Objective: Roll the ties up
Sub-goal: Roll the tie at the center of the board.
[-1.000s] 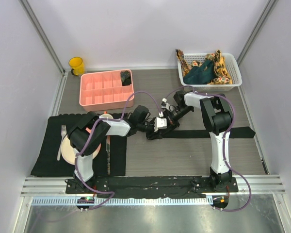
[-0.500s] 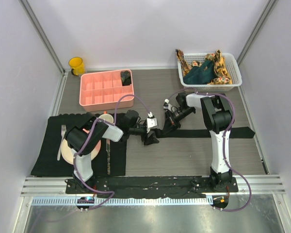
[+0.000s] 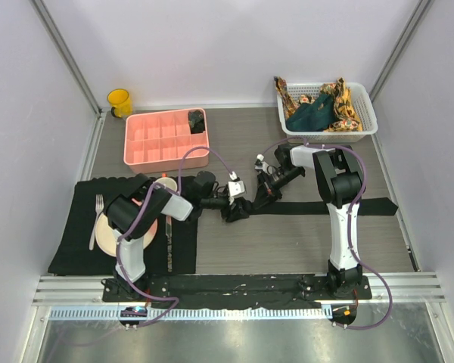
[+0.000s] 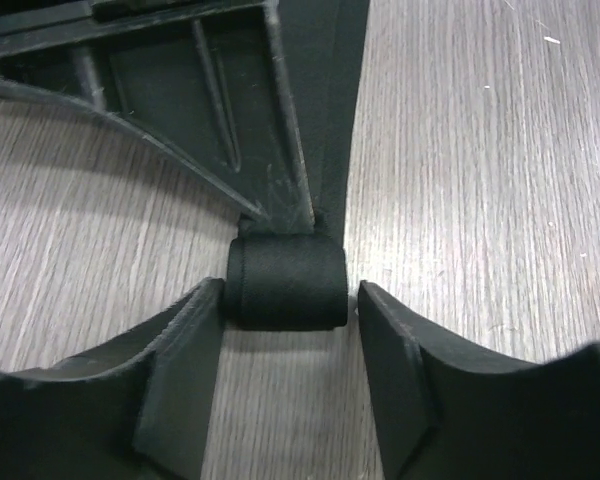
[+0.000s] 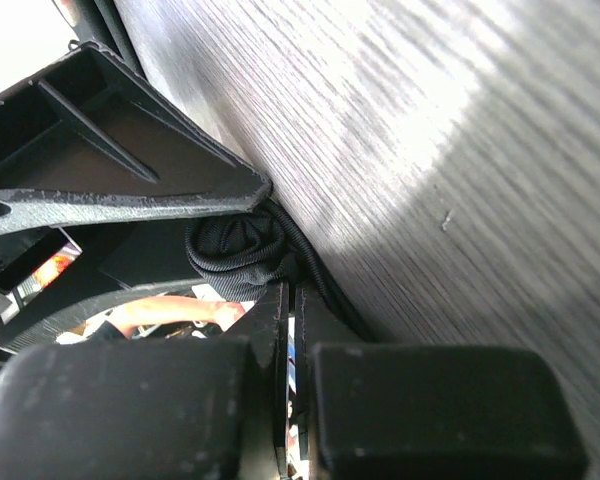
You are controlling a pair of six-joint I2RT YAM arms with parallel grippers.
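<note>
**Rolling the black tie: 2 arms meet at mid-table.**

- **Left gripper:** The left gripper (image 4: 285, 325) is nearest and stands released. Its 2 fingers (image 4: 185, 360) straddle the rolled end (image 4: 285, 283) of the black tie (image 3: 325, 206). The roll lies between the jaws, 1 finger touching it and the other just clear. This placement probably keeps the coil from springing open and readies it for the next turn.
- **Right gripper:** Just beyond those jaws, the right gripper (image 5: 290, 300) has its jaws drawn together to a slit. Whether fabric is nipped between them cannot be told. Its tip rests on the flat tie directly behind the roll, seemingly pinning it taut.
- **Arm poses:** The left arm stretches low across the table. The right arm folds back on itself, its wrist turned toward the left gripper.
- **Farther off:** The unrolled length runs flat away from both jaws. Beyond it, other ties (image 3: 314, 115) lie in a white basket (image 3: 333, 130).
</note>
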